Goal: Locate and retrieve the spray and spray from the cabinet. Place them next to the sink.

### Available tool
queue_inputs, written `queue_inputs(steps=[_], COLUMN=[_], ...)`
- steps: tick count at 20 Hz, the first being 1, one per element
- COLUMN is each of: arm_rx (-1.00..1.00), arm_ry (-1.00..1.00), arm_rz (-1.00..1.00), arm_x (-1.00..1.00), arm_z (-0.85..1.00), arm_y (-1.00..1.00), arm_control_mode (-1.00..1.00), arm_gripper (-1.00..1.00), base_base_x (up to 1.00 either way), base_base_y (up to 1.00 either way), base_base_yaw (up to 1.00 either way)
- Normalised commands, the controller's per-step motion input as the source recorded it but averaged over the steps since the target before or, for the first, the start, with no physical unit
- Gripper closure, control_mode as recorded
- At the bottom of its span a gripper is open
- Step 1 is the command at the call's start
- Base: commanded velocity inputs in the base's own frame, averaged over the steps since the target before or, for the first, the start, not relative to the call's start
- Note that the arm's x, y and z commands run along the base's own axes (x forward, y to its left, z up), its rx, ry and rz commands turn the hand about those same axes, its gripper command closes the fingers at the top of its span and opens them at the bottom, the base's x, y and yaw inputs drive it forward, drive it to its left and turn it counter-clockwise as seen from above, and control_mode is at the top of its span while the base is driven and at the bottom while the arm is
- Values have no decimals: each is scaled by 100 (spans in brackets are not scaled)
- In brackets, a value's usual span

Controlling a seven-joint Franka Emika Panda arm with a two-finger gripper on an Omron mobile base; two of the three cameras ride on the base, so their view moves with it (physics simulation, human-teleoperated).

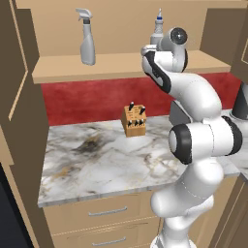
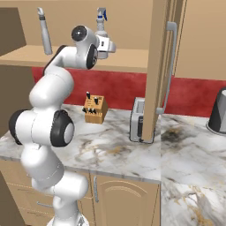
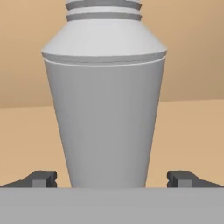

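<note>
Cabinet [image 1: 121,65] stands open in front of me, tan wood, with its plain shelf carrying both bottles. Going left to right in the left base view: the trigger spray [image 1: 86,37] stands upright on the left part of the shelf, well apart from the arm. To its right is the nozzle spray [image 1: 157,30], also upright, its white blue-tipped top showing just above the robot's wrist — the rest of its body is hidden behind the hand from there.

In the hand view that pale-grey bottle sits dead centre and very close, its tapered body rising between the two dark fingertips [image 3: 43,178]. The gripper [image 3: 112,179] is spread wide, one tip on each side of the bottle's base, and I see a gap on both sides, so nothing is clamped. The bottle's foot rests on the shelf board.

Below the shelf runs a red backsplash [image 1: 97,99], and under it the marble counter [image 1: 106,160]. A wooden knife block [image 1: 134,121] stands on the counter near the wall, roughly below the space between the two bottles.

From the right base view the order is the same: trigger spray at far left of the shelf, the nozzle bottle just behind the hand. Further right, a toaster [image 2: 137,119] sits on the counter beside the open cabinet door [image 2: 159,66], and a dark rounded object [image 2: 218,112] stands at the far right edge — I cannot tell what it is.
</note>
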Motion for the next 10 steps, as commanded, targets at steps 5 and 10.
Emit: queue_inputs(steps=[5, 10], arm_rx=[-1, 0], arm_ry=[3, 1], arm_rz=[0, 0], arm_x=[27, 25], arm_z=[-3, -2], arm_y=[-3, 0], arm_control_mode=[-100, -100], arm_gripper=[-100, -100], base_base_x=[0, 0], base_base_y=[0, 0], base_base_yaw=[0, 0])
